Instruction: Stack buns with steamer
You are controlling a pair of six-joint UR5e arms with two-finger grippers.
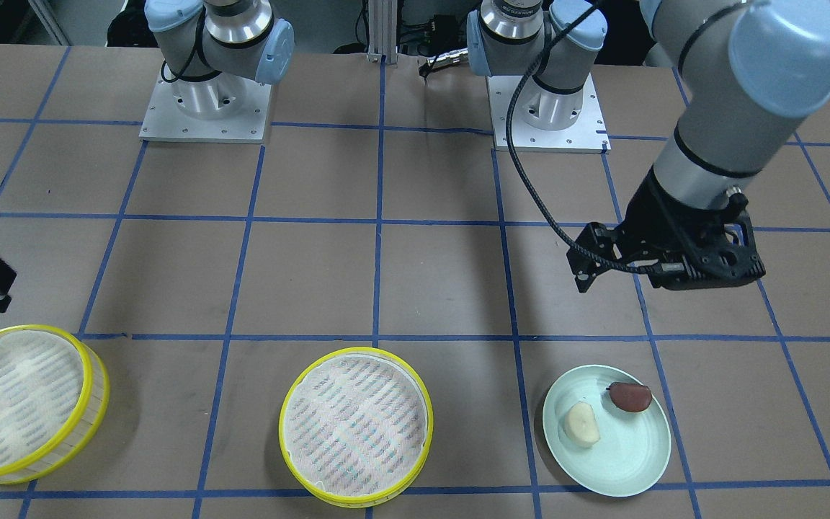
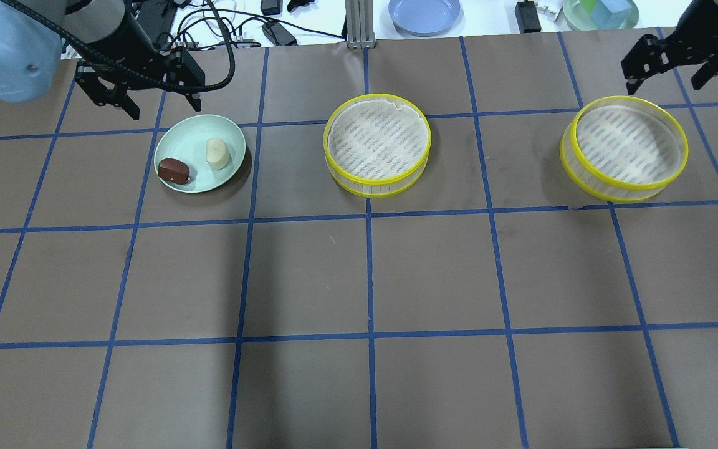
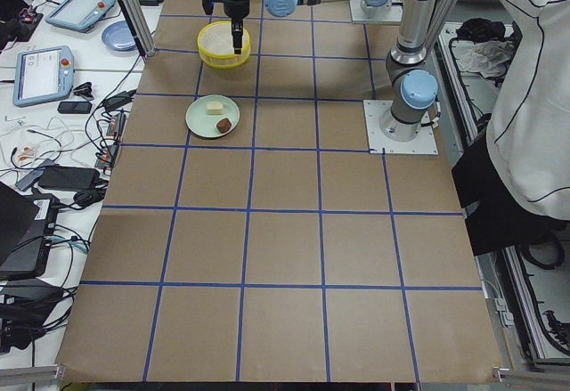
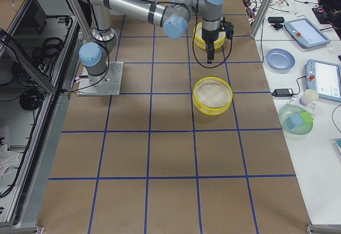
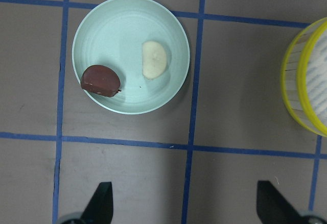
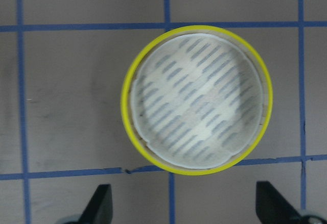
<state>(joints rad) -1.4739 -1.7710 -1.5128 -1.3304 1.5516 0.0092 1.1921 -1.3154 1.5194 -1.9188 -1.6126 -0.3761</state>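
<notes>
A cream-white bun [image 2: 217, 153] and a dark reddish-brown bun [image 2: 174, 169] lie apart on a pale green plate [image 2: 191, 140] at the far left. Two empty yellow-rimmed steamer trays stand apart: one in the middle [image 2: 377, 143], one on the right [image 2: 624, 148]. My left gripper [image 2: 161, 107] is open and empty, hovering just short of the plate; its wrist view shows both buns [image 5: 154, 59] [image 5: 100, 80]. My right gripper [image 2: 667, 78] is open and empty above the near side of the right steamer [image 6: 196, 99].
A blue plate [image 2: 424, 12], a green bowl with blocks [image 2: 601, 11] and cables lie off the table's far edge. The arm bases [image 1: 204, 108] [image 1: 548, 115] stand on the robot's side. A person [image 3: 534, 97] stands by the robot's side.
</notes>
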